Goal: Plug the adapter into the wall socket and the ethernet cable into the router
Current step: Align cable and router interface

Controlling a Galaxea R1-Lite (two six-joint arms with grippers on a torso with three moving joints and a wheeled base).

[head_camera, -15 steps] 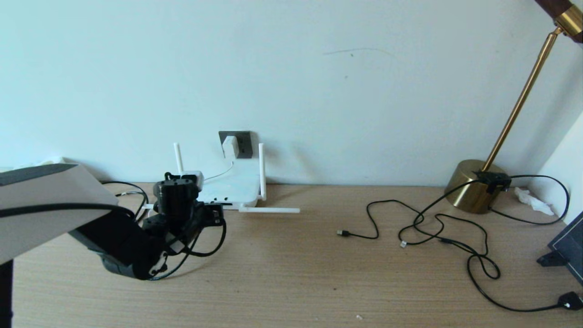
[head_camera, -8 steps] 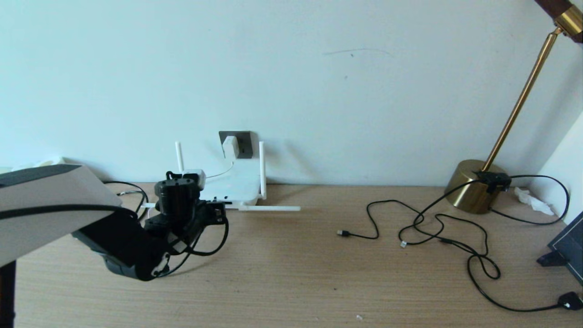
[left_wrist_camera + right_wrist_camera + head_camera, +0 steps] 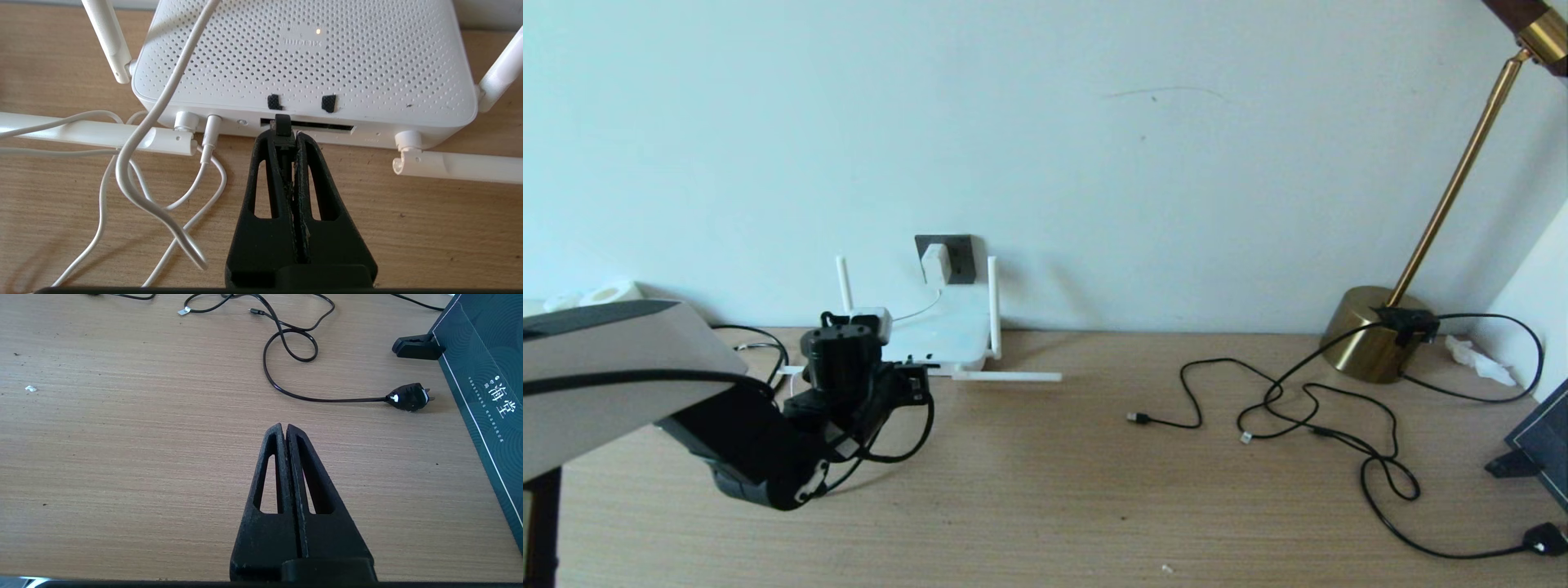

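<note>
Already the adapter (image 3: 935,263) sits in the wall socket (image 3: 956,249) above the worktop's (image 3: 1045,490) back edge, so the router (image 3: 939,331) gets power.

Close up, the left gripper (image 3: 284,127) pinches the ethernet cable's (image 3: 281,122) connector at the router's (image 3: 304,57) port slot, aligned for insertion.

Near the front edge, the right gripper (image 3: 283,428) hangs pressed together, idle.

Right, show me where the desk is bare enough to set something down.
Widest bare patch: the desk between the left gripper at the router and the loose black cords, running to the near edge. Crowded: white cords beside the router, and the right side around the lamp base and dark box.
</note>
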